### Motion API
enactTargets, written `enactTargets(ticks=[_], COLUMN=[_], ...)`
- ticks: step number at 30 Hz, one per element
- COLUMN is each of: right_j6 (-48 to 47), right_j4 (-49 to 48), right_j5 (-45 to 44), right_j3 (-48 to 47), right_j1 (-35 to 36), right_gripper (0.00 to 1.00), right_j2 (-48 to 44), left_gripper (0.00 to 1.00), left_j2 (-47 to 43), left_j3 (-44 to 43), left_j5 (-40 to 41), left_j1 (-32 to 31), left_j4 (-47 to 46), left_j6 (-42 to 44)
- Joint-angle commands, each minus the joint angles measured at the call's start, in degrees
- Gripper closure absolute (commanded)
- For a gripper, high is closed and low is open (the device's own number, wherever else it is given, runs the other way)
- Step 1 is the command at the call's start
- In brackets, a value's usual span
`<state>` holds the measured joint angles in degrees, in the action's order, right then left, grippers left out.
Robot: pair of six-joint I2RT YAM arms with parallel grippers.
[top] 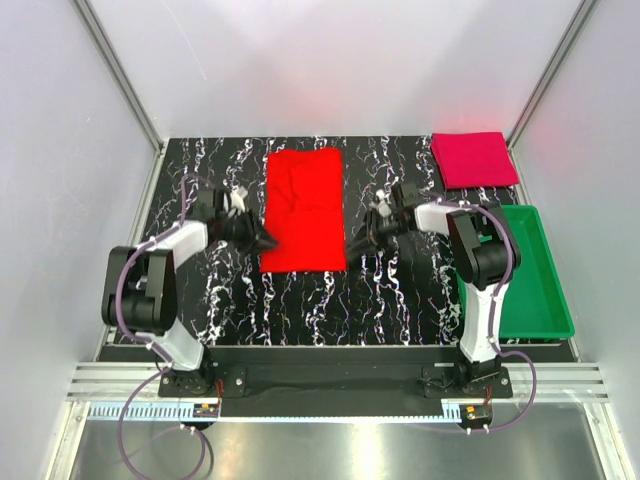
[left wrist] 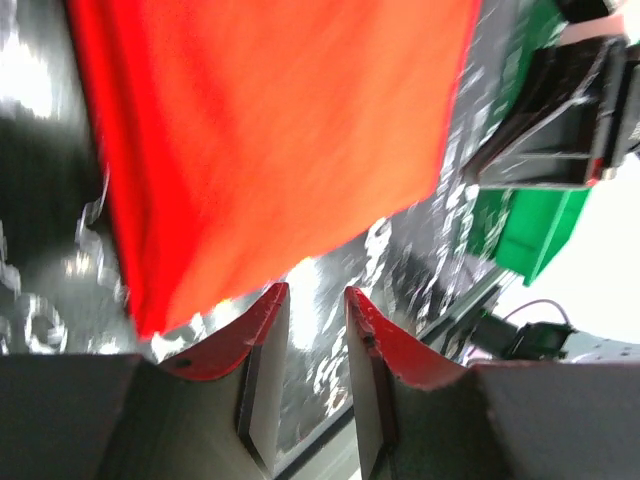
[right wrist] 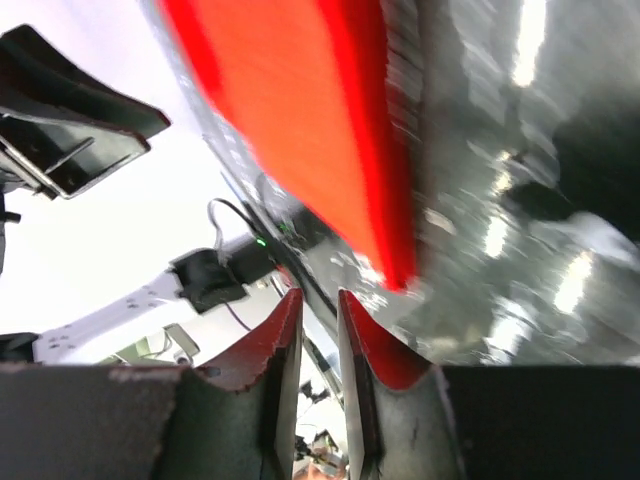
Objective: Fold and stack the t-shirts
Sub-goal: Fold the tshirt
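Red shirt (top: 303,210) is the big one here. It lies flat in the middle of the tabletop (top: 330,300) as a long strip, and its long axis runs straight away from the arm bases. The tray (top: 530,280) sits at the right edge. The crimson shirt (top: 473,158) is a neat folded square in the far right corner, just past the tray and well apart from the red one. That looks like your stack spot.

Now the bit that matters: your two tools flank the strip's near end. The left tool (top: 262,240) is right at the left edge and the right tool (top: 356,241) is right at the right edge, roughly level with each other. So the shirt lies between them, inward from each, and neither arm is clearly nearer.

Both wrist views show the fingers a little apart with nothing between them and the red hem just ahead of the tips. So both tools are released and empty.

My guess is the next move is pinching the two near corners and carrying them along that long axis to halve the strip.
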<state>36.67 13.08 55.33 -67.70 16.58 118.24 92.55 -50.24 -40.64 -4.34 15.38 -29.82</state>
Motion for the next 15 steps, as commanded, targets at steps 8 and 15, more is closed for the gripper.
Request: enactTargets(ticks=[8,15], right_j6=[9.2,11.59], right_j4=[-0.78,-0.69], right_j5=[1.36,0.22], right_j3=[-30.1,-37.77], right_j1=[0.56,0.3], right_gripper=[0.73,0.73], right_j2=[16.57,23.7], left_gripper=[0.7,0.71], left_j2=[20.02,29.78], left_j3=[-22.07,-29.39], left_j5=[-3.13,-2.34], left_j1=[2.14,2.84], left_j4=[-9.31,-8.08], left_j6=[-6.47,-6.48])
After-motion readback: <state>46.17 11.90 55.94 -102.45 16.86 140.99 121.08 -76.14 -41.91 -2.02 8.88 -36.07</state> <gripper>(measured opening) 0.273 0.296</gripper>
